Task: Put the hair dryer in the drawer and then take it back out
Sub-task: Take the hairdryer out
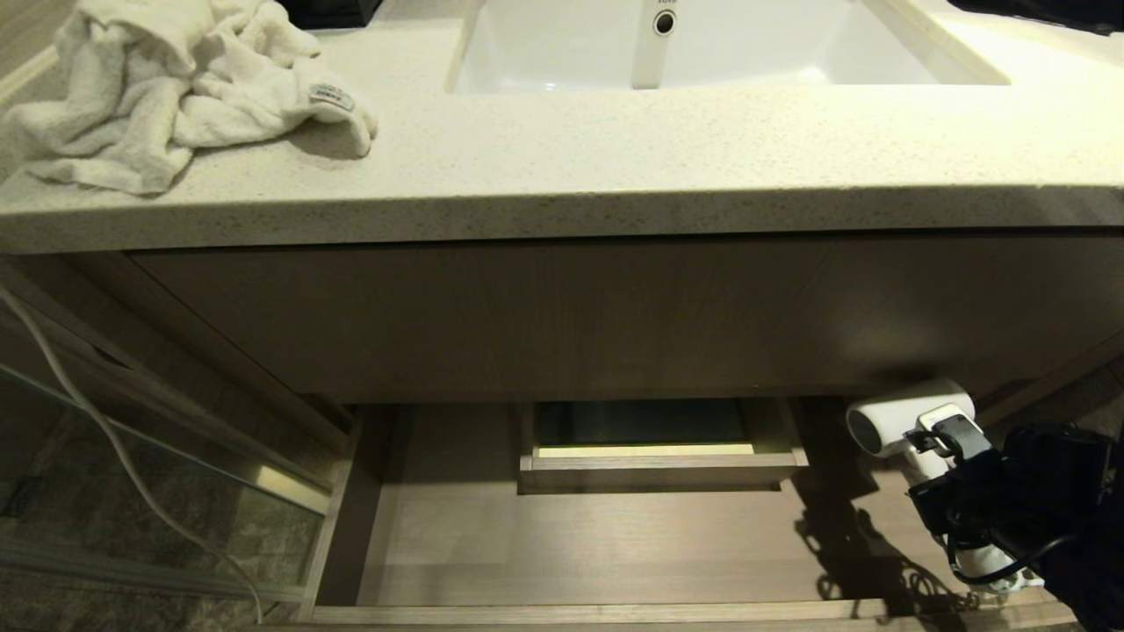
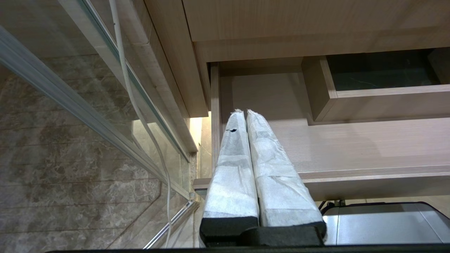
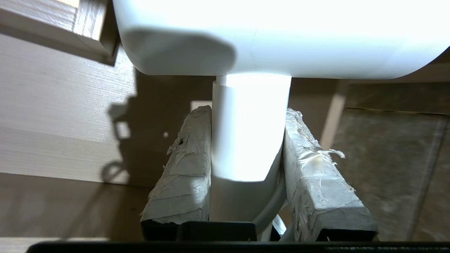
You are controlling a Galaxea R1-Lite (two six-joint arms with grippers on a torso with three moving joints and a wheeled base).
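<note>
Two grippers visible. Right gripper clamped on slim handle of hair dryer, wrapped fingers pressing either side; dryer held in air above right end of pulled-out drawer, dark grey barrel end facing left, cord looped below gripper. Left gripper hovering at drawer's left front corner, wrapped fingers pressed together, holding nothing. Boxed cutout at drawer's back middle. Beyond: wood-grain panel, speckled countertop, crumpled white towel far left, white basin, faucet. White cable beside glass panel, left.

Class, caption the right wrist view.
Right gripper clamps the hair dryer by its handle above the open drawer.
</note>
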